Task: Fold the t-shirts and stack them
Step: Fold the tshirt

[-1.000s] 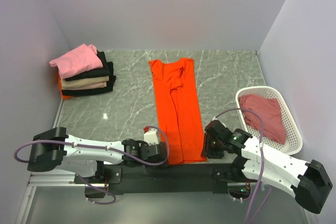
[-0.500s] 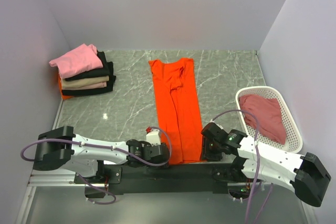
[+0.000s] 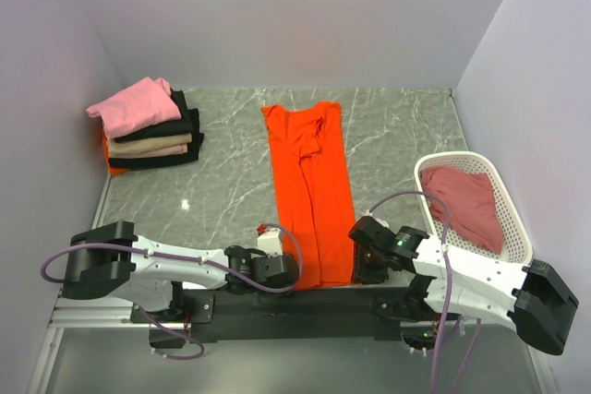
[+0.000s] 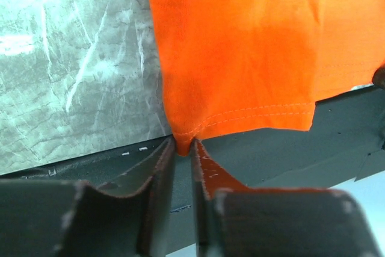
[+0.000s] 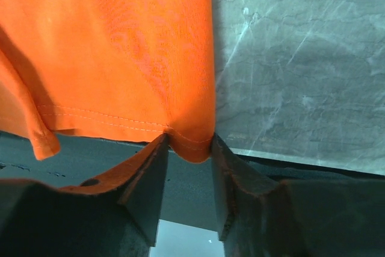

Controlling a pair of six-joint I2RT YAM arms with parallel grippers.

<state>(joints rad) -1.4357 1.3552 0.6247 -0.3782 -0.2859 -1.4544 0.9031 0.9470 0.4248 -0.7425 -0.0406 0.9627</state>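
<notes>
A long bright orange t-shirt (image 3: 309,182) lies flat down the middle of the table, folded narrow, its hem at the near edge. My left gripper (image 3: 294,270) is at the hem's near-left corner. In the left wrist view its jaws (image 4: 183,146) stand almost together, pinching that corner of the orange t-shirt (image 4: 240,46). My right gripper (image 3: 356,265) is at the near-right corner. Its jaws (image 5: 189,144) stand apart, with the bunched corner of the orange t-shirt (image 5: 120,40) hanging between the fingertips.
A stack of folded t-shirts (image 3: 152,136), pink on top, sits at the back left by the wall. A white lattice basket (image 3: 517,232) at the right holds a dusty rose t-shirt (image 3: 466,200). A dark rail runs along the table's near edge under both grippers.
The left jaws have closed in on the hem corner. The right gripper has slid a little left onto the other corner.
</notes>
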